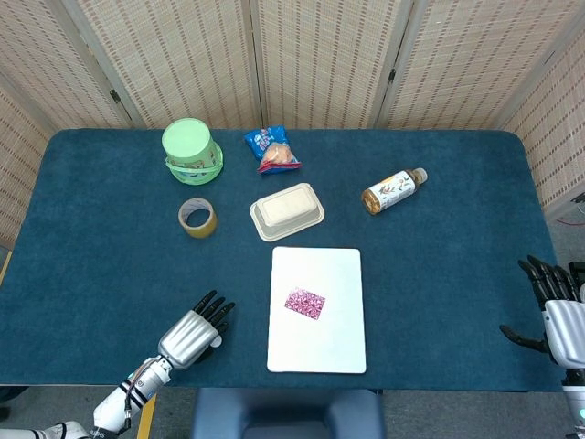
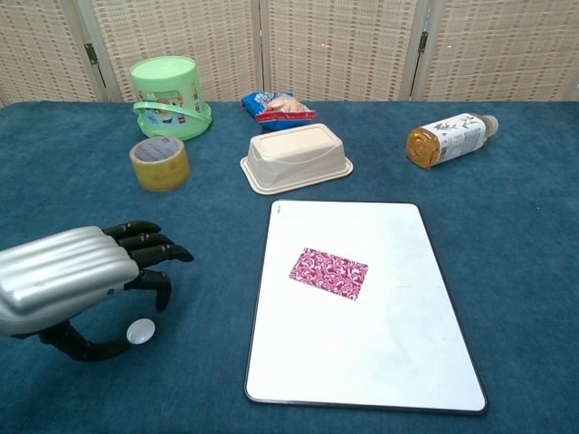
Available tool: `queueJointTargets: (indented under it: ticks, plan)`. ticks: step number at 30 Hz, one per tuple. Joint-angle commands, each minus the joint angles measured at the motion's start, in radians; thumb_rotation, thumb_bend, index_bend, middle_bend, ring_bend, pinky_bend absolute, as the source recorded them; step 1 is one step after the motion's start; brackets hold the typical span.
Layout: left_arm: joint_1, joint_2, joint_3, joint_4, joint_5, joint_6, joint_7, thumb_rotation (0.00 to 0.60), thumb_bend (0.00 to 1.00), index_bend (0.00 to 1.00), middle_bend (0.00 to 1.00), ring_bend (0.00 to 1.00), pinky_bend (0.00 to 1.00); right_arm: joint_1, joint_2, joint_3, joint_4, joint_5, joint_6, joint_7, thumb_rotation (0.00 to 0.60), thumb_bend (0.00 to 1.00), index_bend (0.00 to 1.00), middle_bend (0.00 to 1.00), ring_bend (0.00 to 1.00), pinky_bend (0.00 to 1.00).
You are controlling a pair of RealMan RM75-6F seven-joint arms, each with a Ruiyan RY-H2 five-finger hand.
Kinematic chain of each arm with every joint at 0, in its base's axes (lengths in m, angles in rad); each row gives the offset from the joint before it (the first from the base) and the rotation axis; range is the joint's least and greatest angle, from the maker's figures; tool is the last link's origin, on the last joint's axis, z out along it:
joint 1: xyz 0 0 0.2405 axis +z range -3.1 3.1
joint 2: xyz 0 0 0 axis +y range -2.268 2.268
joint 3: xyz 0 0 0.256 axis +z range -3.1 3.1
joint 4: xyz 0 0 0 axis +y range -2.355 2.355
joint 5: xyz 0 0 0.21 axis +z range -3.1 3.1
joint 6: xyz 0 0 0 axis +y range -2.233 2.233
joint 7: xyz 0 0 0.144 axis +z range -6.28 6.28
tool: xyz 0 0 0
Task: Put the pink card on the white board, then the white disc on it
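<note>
Card (image 2: 328, 273) lies on the board (image 2: 380, 362). Disc (image 2: 139, 331) sits on cloth at the board's nine o'clock, under the empty, spread left hand (image 2: 77, 276). Right hand (image 1: 558, 311) idle, splayed. The small disc could slip when pinched.

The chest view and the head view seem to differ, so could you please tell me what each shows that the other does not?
Only the chest view clearly shows the white disc, lying on the cloth under the left hand, between its fingers and thumb. Only the head view shows the right hand at the table's right edge, holding nothing. Both show the pink card on the white board, plus the tape roll and bottle.
</note>
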Motion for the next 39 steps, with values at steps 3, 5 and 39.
queueJointTargets:
  ticks: [3, 5, 39]
  plan:
    - [0.010, -0.008, -0.011, 0.015, 0.003, -0.017, -0.004, 0.600, 0.35, 0.42, 0.13, 0.12, 0.00, -0.001, -0.001, -0.002, 0.000, 0.000, 0.000, -0.001, 0.600, 0.15, 0.08, 0.07, 0.06, 0.04]
    - [0.014, -0.010, -0.017, 0.021, 0.004, -0.023, -0.006, 0.600, 0.36, 0.43, 0.13, 0.12, 0.00, -0.002, -0.001, -0.002, 0.000, 0.000, 0.001, -0.001, 0.600, 0.15, 0.08, 0.07, 0.06, 0.04]
    - [0.041, -0.003, -0.089, 0.027, 0.049, -0.076, -0.043, 0.600, 0.40, 0.48, 0.14, 0.12, 0.00, 0.000, 0.001, -0.003, -0.012, 0.001, 0.000, -0.012, 0.600, 0.15, 0.08, 0.07, 0.06, 0.04]
